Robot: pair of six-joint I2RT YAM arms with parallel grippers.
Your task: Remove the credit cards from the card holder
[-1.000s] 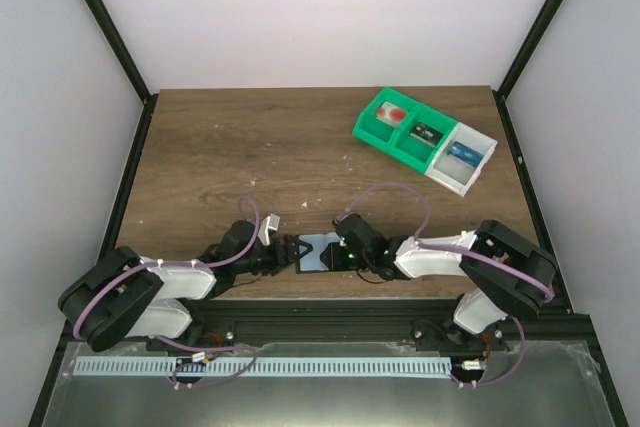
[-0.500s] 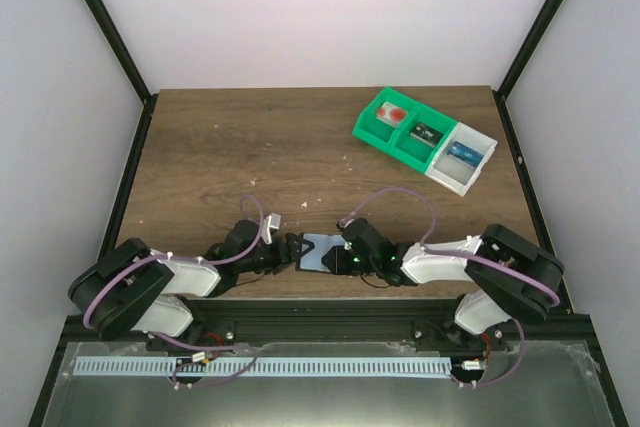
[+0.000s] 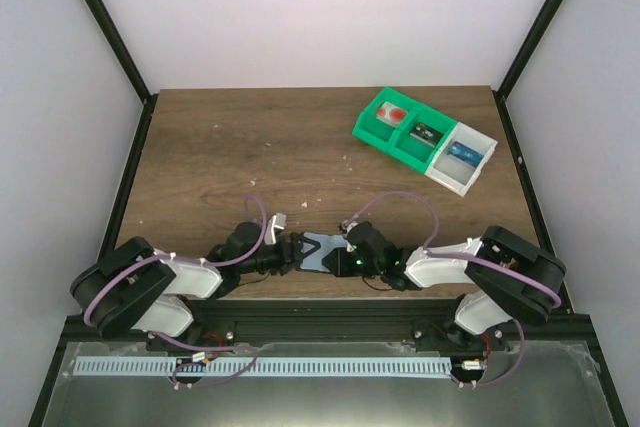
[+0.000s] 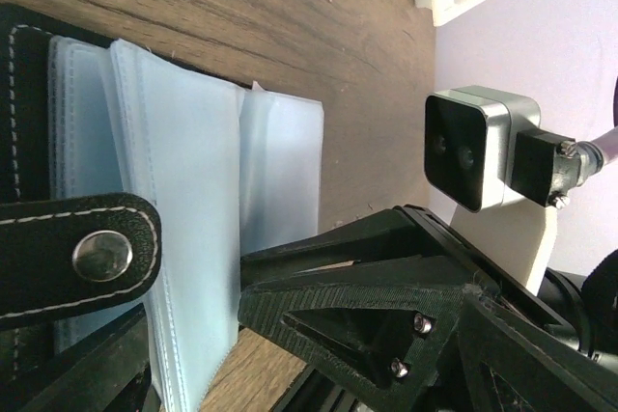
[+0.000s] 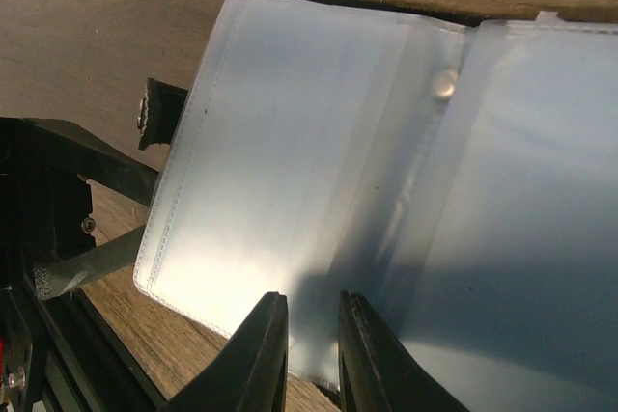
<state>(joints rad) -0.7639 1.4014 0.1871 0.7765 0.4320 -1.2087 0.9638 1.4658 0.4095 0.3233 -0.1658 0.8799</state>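
My right claw (image 5: 311, 304) pinches a clear sleeve (image 5: 290, 142) of the open card holder (image 3: 320, 249), midway along the counter's (image 3: 230, 147) near edge. My left claw (image 3: 291, 253) meets the holder's other end, but I cannot tell whether it grips.

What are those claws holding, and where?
The right gripper pinches the card holder by the edge of a clear sleeve. The left gripper is at its black cover; its hold is unclear.

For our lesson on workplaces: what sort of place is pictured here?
Probably a robotics lab test cell: left arm and right arm bolted to a wooden table, white panels in a black frame around it, compartment trays.
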